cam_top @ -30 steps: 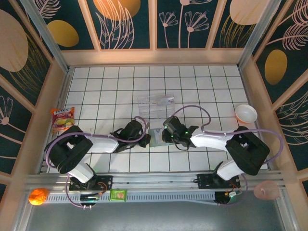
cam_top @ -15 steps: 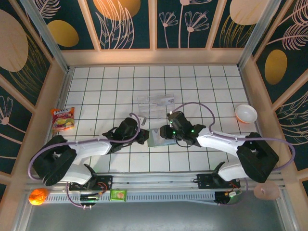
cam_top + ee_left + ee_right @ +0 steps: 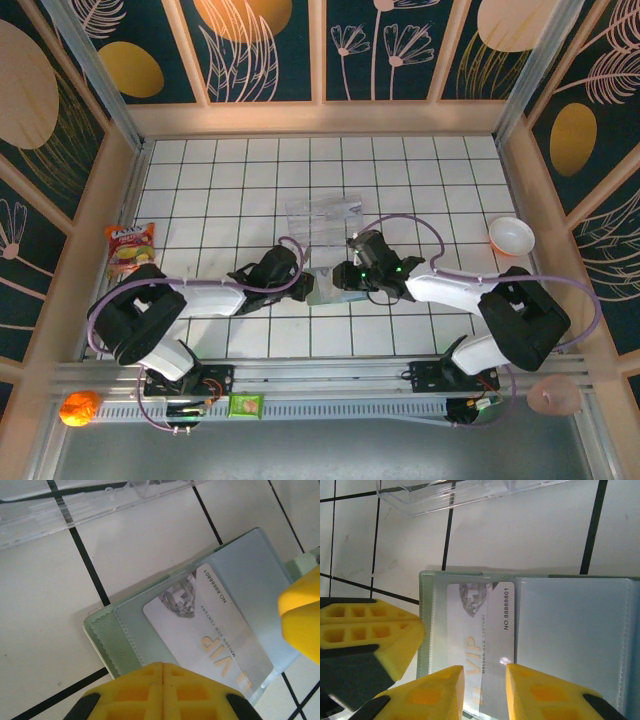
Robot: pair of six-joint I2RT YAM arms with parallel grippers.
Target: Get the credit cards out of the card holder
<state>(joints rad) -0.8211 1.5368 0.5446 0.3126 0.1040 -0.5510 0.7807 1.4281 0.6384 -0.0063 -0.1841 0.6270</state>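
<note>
The card holder [image 3: 325, 291] lies open on the white tiles, grey-green with two panels [image 3: 575, 630]. A white card [image 3: 480, 625] printed "VIP" with a number sits in its left panel [image 3: 107, 635], its lower end sticking out past the pocket. My right gripper [image 3: 485, 690] is open, one yellow finger on each side of that end of the card [image 3: 210, 635]. My left gripper [image 3: 162, 672] is shut, its joined tips at the holder's left edge. In the top view, the left gripper [image 3: 303, 285] and the right gripper [image 3: 340, 280] flank the holder.
A clear plastic tray [image 3: 323, 218] lies just beyond the holder. A snack bag [image 3: 130, 248] is at the left wall and a white bowl [image 3: 511, 236] at the right. An orange ball [image 3: 78, 407] and a green packet [image 3: 245, 404] rest on the front rail.
Both arms swung their elbows outward and came back in. The grippers stayed at the two sides of the holder, which barely shifted.
</note>
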